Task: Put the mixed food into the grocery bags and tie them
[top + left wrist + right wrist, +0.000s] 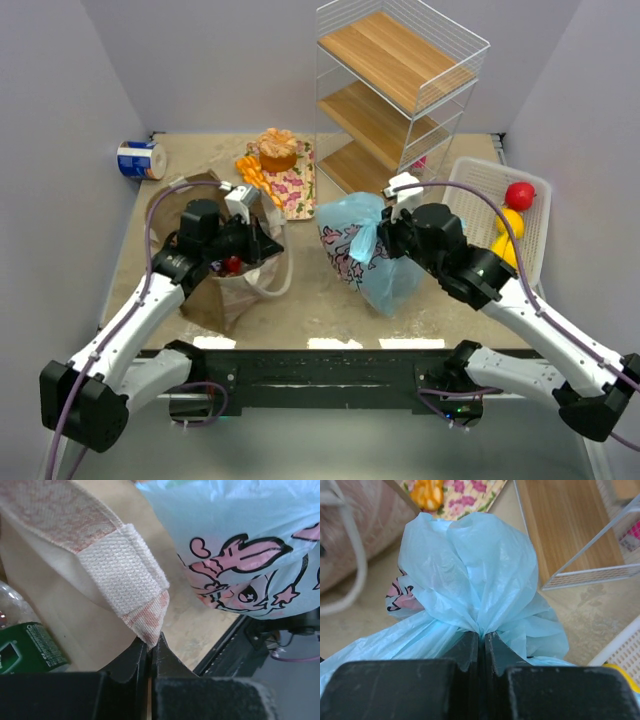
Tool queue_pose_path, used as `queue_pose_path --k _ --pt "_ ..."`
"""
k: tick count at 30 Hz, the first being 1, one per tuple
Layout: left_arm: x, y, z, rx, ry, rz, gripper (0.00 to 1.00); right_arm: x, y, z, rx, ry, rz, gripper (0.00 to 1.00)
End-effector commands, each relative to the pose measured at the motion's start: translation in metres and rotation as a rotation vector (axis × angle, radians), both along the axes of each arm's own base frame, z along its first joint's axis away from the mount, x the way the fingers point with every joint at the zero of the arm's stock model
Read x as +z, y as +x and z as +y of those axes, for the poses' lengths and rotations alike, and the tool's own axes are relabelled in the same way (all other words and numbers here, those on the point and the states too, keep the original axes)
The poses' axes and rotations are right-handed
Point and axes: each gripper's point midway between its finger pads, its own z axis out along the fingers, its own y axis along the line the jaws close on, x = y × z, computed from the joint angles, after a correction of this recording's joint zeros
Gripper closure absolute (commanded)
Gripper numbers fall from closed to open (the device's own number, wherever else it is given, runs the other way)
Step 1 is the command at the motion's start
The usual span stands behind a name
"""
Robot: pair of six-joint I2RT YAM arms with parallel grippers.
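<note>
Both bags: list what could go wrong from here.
The right gripper pinches the thin bunched neck of the blue bag; a hard pull may tear it or let it slip. The left gripper holds the handle of the paper bag only by a corner, so it could slide out. Tugging might tip the green bottle out.

Bunched blue bag stands beside brown bag.

Standing here, it reads as a robotics lab cell: grey partition walls box in the desk. A cabled left arm and right arm are bolted to a black rail well in front of the wire shelf rack. A light-blue plastic bag is staged just before it.
</note>
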Motion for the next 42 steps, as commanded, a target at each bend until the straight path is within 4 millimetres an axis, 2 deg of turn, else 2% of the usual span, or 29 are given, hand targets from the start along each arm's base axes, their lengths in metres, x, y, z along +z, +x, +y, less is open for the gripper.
queue_pose_path --k 1,7,9,10,11,12,13,14,15,17,19,20,21,23,24,26,27,28,29,30,32,33,35,36,37,39,40,41,42 --pt "0.085 -0.005 -0.065 -0.186 -0.293 -0.162 1.0 0.055 0.003 -0.011 -0.065 0.079 -0.1 1.0" --pt "0.098 0.002 -0.107 -0.23 -0.349 -0.183 1.0 0.093 -0.005 -0.017 -0.079 0.161 -0.14 1.0" --pt "0.102 0.01 -0.113 -0.232 -0.349 -0.188 0.98 0.117 -0.008 -0.019 -0.083 0.223 -0.166 1.0" --pt "0.1 0.013 -0.112 -0.234 -0.315 -0.203 0.88 0.128 -0.01 -0.02 -0.083 0.25 -0.181 1.0" --pt "0.101 0.022 -0.108 -0.197 -0.28 -0.226 0.76 0.152 -0.014 -0.02 -0.072 0.302 -0.215 1.0" --pt "0.105 0.026 -0.104 -0.179 -0.234 -0.232 0.49 0.165 -0.017 -0.02 -0.067 0.342 -0.233 1.0" --pt "0.108 0.031 -0.1 -0.173 -0.18 -0.294 0.38 0.18 -0.019 -0.02 -0.06 0.379 -0.255 1.0" --pt "0.115 0.039 -0.093 -0.133 -0.148 -0.336 0.31 0.209 -0.023 -0.019 -0.036 0.445 -0.305 1.0" --pt "0.126 0.036 -0.085 -0.118 -0.113 -0.364 0.22 0.223 -0.026 -0.017 -0.017 0.489 -0.328 1.0" --pt "0.137 0.047 -0.067 -0.053 -0.011 -0.472 0.17 0.26 -0.032 -0.004 0.062 0.588 -0.396 1.0" --pt "0.156 0.048 -0.043 0.018 0.072 -0.558 0.14 0.278 -0.033 0.011 0.128 0.651 -0.419 1.0" --pt "0.161 0.056 -0.025 0.114 0.123 -0.585 0.1 0.289 -0.028 0.023 0.157 0.686 -0.438 1.0" --pt "0.169 0.054 -0.009 0.172 0.153 -0.599 0.08 0.291 -0.029 0.039 0.223 0.707 -0.421 1.0" --pt "0.165 0.066 0.03 0.328 0.258 -0.566 0.06 0.305 -0.026 0.056 0.281 0.754 -0.439 1.0" --pt "0.153 0.074 0.062 0.398 0.324 -0.497 0.06 0.295 -0.019 0.079 0.33 0.758 -0.391 1.0" --pt "0.139 0.077 0.088 0.433 0.337 -0.425 0.05 0.301 -0.015 0.095 0.383 0.796 -0.402 1.0" --pt "0.123 0.079 0.114 0.486 0.373 -0.368 0.05 0.292 -0.007 0.109 0.392 0.798 -0.372 1.0" --pt "0.114 0.078 0.124 0.508 0.379 -0.334 0.05 0.289 -0.006 0.119 0.411 0.801 -0.362 1.0" --pt "0.111 0.072 0.128 0.511 0.371 -0.319 0.04 0.291 -0.005 0.125 0.426 0.817 -0.369 1.0" --pt "0.099 0.069 0.134 0.523 0.378 -0.288 0.04 0.282 -0.002 0.139 0.441 0.816 -0.341 1.0" --pt "0.097 0.06 0.137 0.537 0.369 -0.28 0.04 0.278 -0.003 0.153 0.465 0.824 -0.332 1.0" --pt "0.088 0.055 0.139 0.54 0.379 -0.252 0.04 0.273 -0.002 0.16 0.47 0.817 -0.323 1.0" --pt "0.079 0.05 0.142 0.549 0.392 -0.226 0.05 0.257 -0.001 0.177 0.474 0.795 -0.297 1.0" --pt "0.067 0.046 0.142 0.54 0.397 -0.192 0.07 0.251 -0.003 0.183 0.484 0.782 -0.289 1.0" --pt "0.061 0.043 0.137 0.514 0.384 -0.177 0.09 0.237 -0.001 0.188 0.481 0.761 -0.264 1.0" --pt "0.043 0.038 0.131 0.483 0.371 -0.14 0.22 0.223 -0.003 0.191 0.481 0.749 -0.238 1.0" --pt "0.038 0.036 0.131 0.481 0.37 -0.128 0.28 0.204 -0.003 0.192 0.473 0.726 -0.211 1.0" --pt "0.033 0.033 0.133 0.488 0.377 -0.124 0.41 0.202 -0.006 0.188 0.47 0.726 -0.209 1.0" --pt "0.033 0.032 0.135 0.497 0.379 -0.126 0.47 0.194 -0.008 0.187 0.468 0.714 -0.193 1.0"
